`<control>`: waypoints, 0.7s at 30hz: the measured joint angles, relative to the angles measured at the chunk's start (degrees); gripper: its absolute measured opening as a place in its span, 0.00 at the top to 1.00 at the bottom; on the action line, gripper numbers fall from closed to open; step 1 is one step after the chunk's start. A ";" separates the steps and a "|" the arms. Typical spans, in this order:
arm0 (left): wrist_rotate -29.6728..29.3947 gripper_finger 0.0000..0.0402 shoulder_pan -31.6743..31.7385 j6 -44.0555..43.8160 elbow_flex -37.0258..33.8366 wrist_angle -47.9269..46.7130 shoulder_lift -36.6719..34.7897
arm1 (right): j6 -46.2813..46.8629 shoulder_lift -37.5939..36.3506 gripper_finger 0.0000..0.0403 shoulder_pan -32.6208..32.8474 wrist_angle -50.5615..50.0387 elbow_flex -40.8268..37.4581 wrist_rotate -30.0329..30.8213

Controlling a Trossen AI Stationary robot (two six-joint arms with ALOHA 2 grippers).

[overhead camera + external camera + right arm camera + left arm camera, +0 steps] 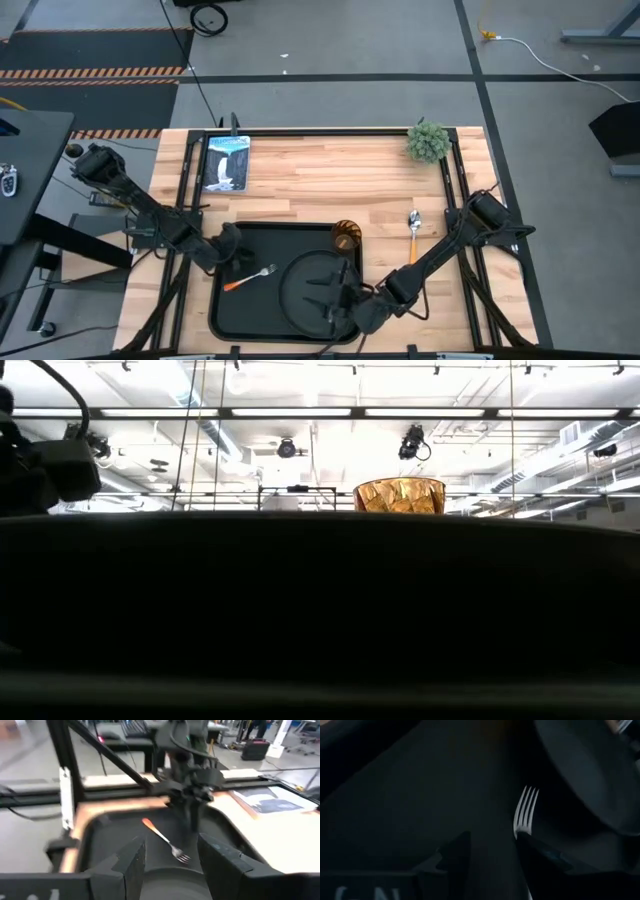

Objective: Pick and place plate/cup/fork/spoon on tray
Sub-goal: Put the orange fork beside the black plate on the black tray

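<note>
The black tray [225,310] lies at the table's near middle. The round black plate [300,295] lies flat in its right half. The fork [250,277] lies flat on the tray left of the plate, tines [526,810] toward the plate. It also shows in the right wrist view [162,839]. The amber cup [346,236] stands upright at the tray's far right corner and also shows in the low view [400,495]. The spoon [413,224] lies on the table right of the tray. My left gripper [235,250] is open just beyond the fork's handle. My right gripper [335,295] is open over the plate.
A small green plant [428,141] stands at the far right corner. A picture booklet [225,162] lies at the far left. Black frame rails [188,180] run along the left and right sides. Bare wood lies between the tray and the far edge.
</note>
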 joint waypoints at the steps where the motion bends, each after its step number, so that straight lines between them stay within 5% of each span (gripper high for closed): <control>1: 0.23 0.57 0.00 0.02 1.39 -3.11 0.00 | -0.09 0.00 0.55 -0.61 -1.19 -0.01 -0.25; 11: 8.92 0.57 -0.10 -0.66 15.05 -29.06 2.63 | -2.93 0.00 0.55 -5.77 -4.39 -0.04 -3.21; 21: 8.99 0.57 -1.36 1.27 29.18 -39.07 22.59 | -8.80 0.00 0.55 -7.50 -2.55 -0.04 -3.67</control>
